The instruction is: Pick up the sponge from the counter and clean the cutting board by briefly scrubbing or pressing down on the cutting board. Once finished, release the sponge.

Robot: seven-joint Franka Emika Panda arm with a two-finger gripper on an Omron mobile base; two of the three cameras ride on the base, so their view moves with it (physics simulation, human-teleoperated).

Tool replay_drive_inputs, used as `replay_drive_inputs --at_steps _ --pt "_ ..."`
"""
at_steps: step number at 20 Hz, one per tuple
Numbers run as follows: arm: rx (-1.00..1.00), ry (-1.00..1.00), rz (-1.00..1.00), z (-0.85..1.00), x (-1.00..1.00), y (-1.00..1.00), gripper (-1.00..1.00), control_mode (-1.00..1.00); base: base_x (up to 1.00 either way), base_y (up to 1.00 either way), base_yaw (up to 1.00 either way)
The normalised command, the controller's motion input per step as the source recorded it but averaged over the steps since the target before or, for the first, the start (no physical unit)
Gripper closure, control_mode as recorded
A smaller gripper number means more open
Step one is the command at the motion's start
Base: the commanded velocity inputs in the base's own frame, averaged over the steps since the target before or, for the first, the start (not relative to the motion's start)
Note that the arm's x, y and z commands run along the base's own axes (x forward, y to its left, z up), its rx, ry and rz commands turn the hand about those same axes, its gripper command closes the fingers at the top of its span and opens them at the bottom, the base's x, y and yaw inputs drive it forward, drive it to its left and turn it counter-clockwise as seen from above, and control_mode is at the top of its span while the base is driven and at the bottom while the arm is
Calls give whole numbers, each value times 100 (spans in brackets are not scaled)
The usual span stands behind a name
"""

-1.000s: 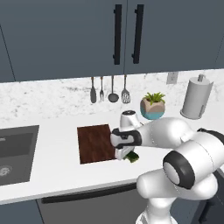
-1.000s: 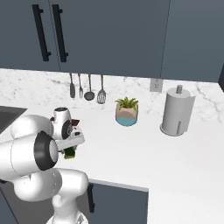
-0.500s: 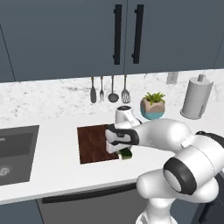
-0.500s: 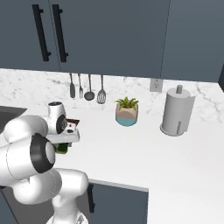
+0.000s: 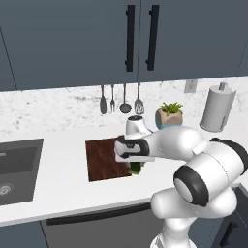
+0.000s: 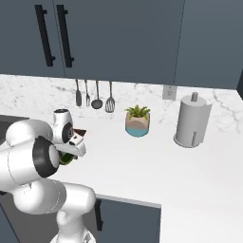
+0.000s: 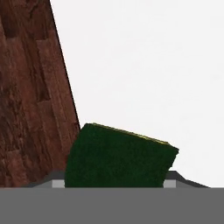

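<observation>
The dark green sponge [image 7: 118, 157] with a thin yellow edge sits between the fingers of my gripper [image 7: 114, 180], which is shut on it. From the left base view the sponge [image 5: 137, 168] hangs under the gripper [image 5: 136, 164], just above the right front corner of the dark reddish-brown cutting board [image 5: 102, 159]. In the hand view the cutting board [image 7: 30, 96] lies to the left, and the sponge overlaps its edge and the white counter [image 7: 153, 65]. In the right base view the sponge [image 6: 66, 159] peeks out below the hand.
A dark recessed sink [image 5: 14, 167] lies left of the board. Utensils [image 5: 121, 99] hang on the backsplash. A potted plant [image 5: 169, 115] and a paper towel roll [image 5: 217, 109] stand behind and to the right. Dark cabinets hang overhead.
The gripper has carried the sponge a little to the left and back, from the bare counter to the board's right front corner.
</observation>
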Motion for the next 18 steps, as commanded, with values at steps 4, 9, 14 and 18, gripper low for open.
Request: replay_drive_inputs --at_steps 4,9,14,18 --pt "0 0 -55 0 18 0 100 -100 0 0 0" --pt "0 3 -61 -2 14 3 100 -100 0 0 0" --pt "3 6 -50 -20 16 5 100 -100 0 0 0" --pt "15 0 -28 -39 10 0 100 -100 0 0 0"
